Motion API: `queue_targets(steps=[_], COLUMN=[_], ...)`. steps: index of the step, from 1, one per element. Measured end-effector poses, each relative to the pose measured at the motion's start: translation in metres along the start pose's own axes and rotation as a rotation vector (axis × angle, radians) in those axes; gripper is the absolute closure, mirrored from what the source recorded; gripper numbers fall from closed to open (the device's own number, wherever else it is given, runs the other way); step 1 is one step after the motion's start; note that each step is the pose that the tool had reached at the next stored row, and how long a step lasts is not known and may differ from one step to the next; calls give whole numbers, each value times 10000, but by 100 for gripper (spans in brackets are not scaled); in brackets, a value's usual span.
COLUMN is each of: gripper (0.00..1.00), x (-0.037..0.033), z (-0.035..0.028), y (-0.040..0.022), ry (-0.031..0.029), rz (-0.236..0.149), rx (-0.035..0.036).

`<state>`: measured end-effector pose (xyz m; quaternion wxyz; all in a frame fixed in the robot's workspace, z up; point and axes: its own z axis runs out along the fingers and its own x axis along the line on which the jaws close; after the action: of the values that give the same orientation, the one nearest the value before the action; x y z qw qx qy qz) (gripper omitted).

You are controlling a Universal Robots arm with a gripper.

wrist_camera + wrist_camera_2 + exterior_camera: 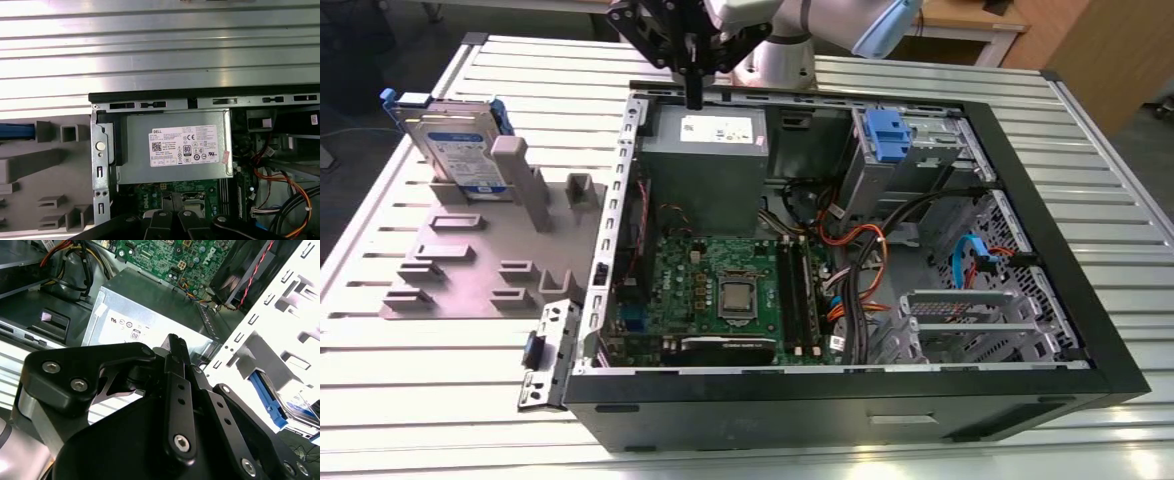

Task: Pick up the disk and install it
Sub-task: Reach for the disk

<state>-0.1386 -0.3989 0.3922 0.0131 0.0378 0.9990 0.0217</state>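
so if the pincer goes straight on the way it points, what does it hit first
Probably the grey power supply box, since the pincer points down over it, though it might clip the case rim first.

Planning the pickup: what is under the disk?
The disk stands on edge in a grey fixture; its bottom edge is hidden behind the fixture's posts.

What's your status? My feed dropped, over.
Gripper shut, empty, above power supply. Disk upright in grey fixture, untouched. Case wall between them.
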Motion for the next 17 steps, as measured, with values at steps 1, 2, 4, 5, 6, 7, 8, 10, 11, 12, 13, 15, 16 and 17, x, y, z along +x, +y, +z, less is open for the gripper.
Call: queue_targets(steps=[1,2,4,5,6,7,8,10,11,12,13,15,16,17], gripper=[89,89,89,89,89,89,89,89,89,89,89,89,89,89], x=[3,6,15,29,31,33,35,40,42,44,46,51,52,54], z=[0,0,0,-1,-1,-1,-1,-1,-1,-1,-1,-2,-2,-1], y=[0,-1,-1,-2,-2,-2,-3,-3,-3,-3,-4,-4,-4,-4], ry=[0,0,0,0,0,0,0,0,0,0,0,0,0,0], rz=[0,1,0,1,1,1,1,0,0,0,0,0,0,0], rx=[0,0,0,0,0,0,0,0,0,0,0,0,0,0])
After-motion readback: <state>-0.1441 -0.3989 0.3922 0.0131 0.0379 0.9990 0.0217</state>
